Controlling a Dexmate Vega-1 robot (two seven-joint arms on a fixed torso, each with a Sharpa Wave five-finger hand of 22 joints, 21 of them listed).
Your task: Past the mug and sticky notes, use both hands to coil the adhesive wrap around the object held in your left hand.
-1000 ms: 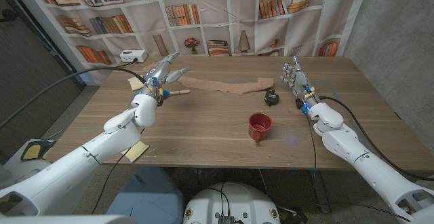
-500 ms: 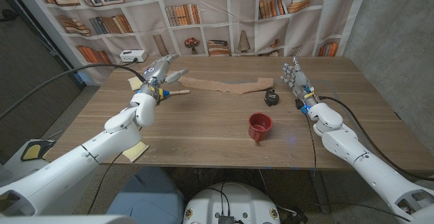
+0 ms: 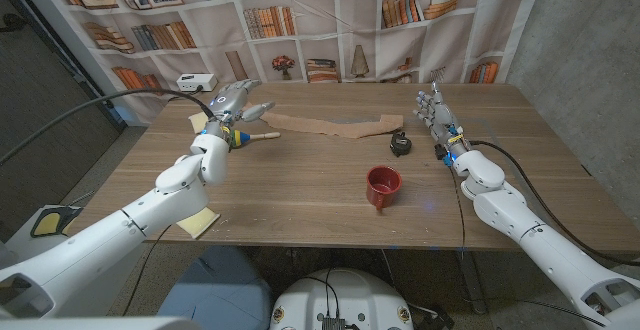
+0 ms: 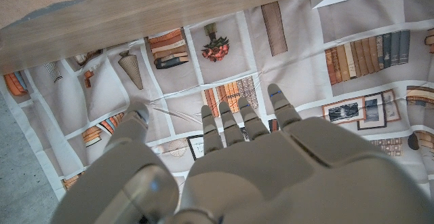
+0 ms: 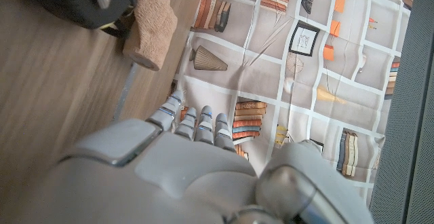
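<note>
Head view: the left hand point(image 3: 233, 103) is seen raised over the far left part of the table point(image 3: 300, 185), its fingers open and empty, near a wooden stick point(image 3: 258, 135) lying on the table whose free end pokes toward the middle. A long tan strip of wrap point(image 3: 335, 126) lies flat on the wood just beyond that end, stretching rightward to a small black object point(image 3: 401, 143); whether stick and strip touch cannot be told. The right hand point(image 3: 434, 113) is held upright near the table's right side, fingers apart and nothing in them, close to the strip's right end, which is seen as a rolled tan tip point(image 5: 154, 30) in the right wrist view. In the left wrist view the fingers point(image 4: 234, 125) of the left hand point toward the bookshelf backdrop, and the stick is out of view.

For the step in hand, probably bringing the right hand to the strip, the end nearest that hand should be pinched and lifted cleanly, so the sticky face is kept from folding on itself. The stick should be held steady and level while the strip is carried to it.

Counted: one red mug point(image 3: 382, 186), one yellowish pad of sticky notes point(image 3: 201, 221) at the near left edge, one strip, one stick, one black object.
</note>
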